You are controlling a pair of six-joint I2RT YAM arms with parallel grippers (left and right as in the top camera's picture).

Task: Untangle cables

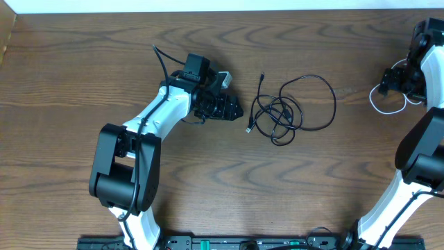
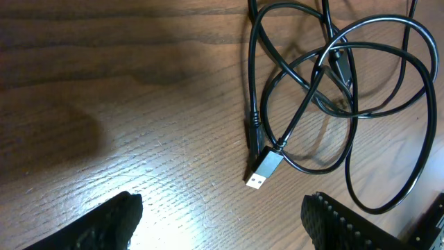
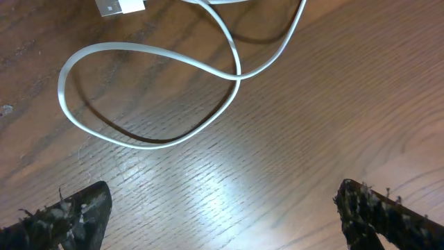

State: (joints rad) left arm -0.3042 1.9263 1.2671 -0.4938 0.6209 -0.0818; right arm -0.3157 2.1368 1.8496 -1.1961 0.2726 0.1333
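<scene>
The black cables (image 1: 291, 111) lie in a tangled heap at the table's middle, with a silver USB plug (image 2: 263, 170) at the heap's left edge. My left gripper (image 1: 239, 110) sits just left of that plug, open, nothing between its fingers (image 2: 114, 221). In the left wrist view the loops (image 2: 333, 90) cross over each other ahead of the gripper (image 2: 222, 226). A short white cable (image 1: 374, 105) lies apart at the far right, curled in a loop (image 3: 152, 90) with a white plug (image 3: 119, 7). My right gripper (image 1: 386, 82) hovers by it, open and empty (image 3: 225, 215).
The wooden table (image 1: 83, 69) stretches bare to the left. The left arm's white body (image 1: 139, 139) crosses the lower left, and the right arm (image 1: 416, 160) stands along the right edge. A thick black arm wire (image 1: 161, 59) rises behind the left wrist.
</scene>
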